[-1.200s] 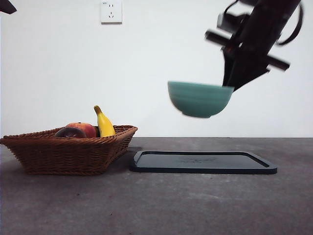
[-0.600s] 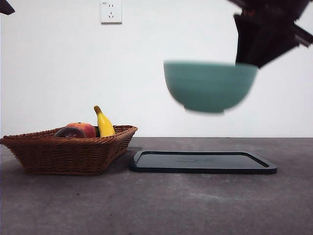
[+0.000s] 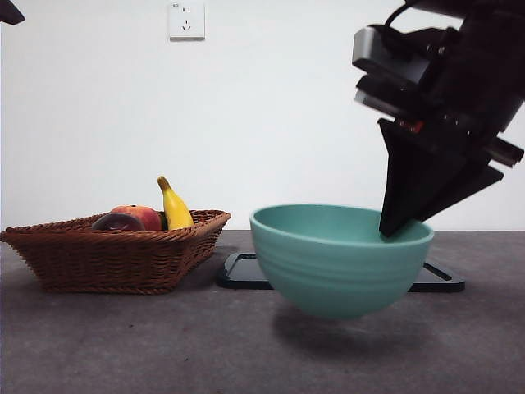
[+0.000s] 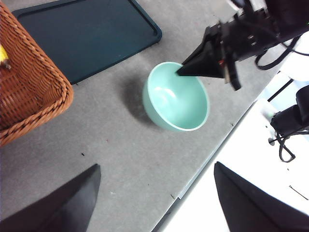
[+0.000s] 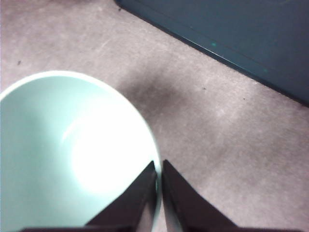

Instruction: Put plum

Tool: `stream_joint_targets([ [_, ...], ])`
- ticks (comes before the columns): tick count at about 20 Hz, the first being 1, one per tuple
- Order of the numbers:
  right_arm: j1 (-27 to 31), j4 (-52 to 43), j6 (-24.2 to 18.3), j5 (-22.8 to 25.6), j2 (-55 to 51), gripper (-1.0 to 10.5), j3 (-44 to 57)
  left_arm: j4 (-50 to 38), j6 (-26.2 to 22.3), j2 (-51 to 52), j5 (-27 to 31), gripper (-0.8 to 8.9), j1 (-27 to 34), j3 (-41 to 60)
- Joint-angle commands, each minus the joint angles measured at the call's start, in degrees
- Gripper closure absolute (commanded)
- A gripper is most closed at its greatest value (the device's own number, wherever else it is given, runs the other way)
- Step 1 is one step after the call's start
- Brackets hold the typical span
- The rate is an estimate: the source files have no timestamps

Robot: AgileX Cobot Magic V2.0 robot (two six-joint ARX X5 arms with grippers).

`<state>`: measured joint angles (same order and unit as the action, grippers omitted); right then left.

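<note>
The plum (image 3: 117, 222), dark maroon and glossy, lies in the wicker basket (image 3: 115, 256) at the left, only its top showing over the rim. My right gripper (image 3: 392, 228) (image 5: 158, 165) is shut on the rim of a teal bowl (image 3: 336, 263) (image 5: 63, 154). It holds the bowl slightly tilted, just above the table in front of the dark tray (image 3: 238, 275). The left wrist view shows the bowl (image 4: 176, 104) empty, with the right gripper (image 4: 181, 73) on its rim. My left gripper (image 4: 157, 166) hangs high above the table, open and holding nothing.
A red-orange peach (image 3: 144, 215) and a yellow banana (image 3: 175, 207) share the basket (image 4: 29, 92) with the plum. The flat tray (image 4: 87, 36) (image 5: 241, 34) lies behind the bowl. The table's edge runs close beside the bowl in the left wrist view.
The right arm has brought the bowl down from high above the tray to just over the table, nearer the camera. The basket and fruit have not moved.
</note>
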<state>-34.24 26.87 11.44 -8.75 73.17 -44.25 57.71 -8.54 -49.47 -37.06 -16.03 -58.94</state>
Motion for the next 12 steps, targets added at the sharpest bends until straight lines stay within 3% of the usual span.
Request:
stream_joint_targets([
  [1, -0.50, -1.33, 1.40, 0.26, 1.92, 9.4, 0.98, -0.26, -1.05, -0.42, -0.26, 4.40, -0.17, -0.57],
  [9, -0.50, -1.99, 1.68, 0.24, 4.35, 9.3, 1.14, -0.24, -1.05, -0.42, -0.26, 4.40, -0.17, -0.57],
  [12, -0.50, -1.97, 2.69, 0.22, 4.35, 7.5, 1.14, -0.24, -1.07, -0.42, -0.26, 4.40, -0.17, -0.57],
])
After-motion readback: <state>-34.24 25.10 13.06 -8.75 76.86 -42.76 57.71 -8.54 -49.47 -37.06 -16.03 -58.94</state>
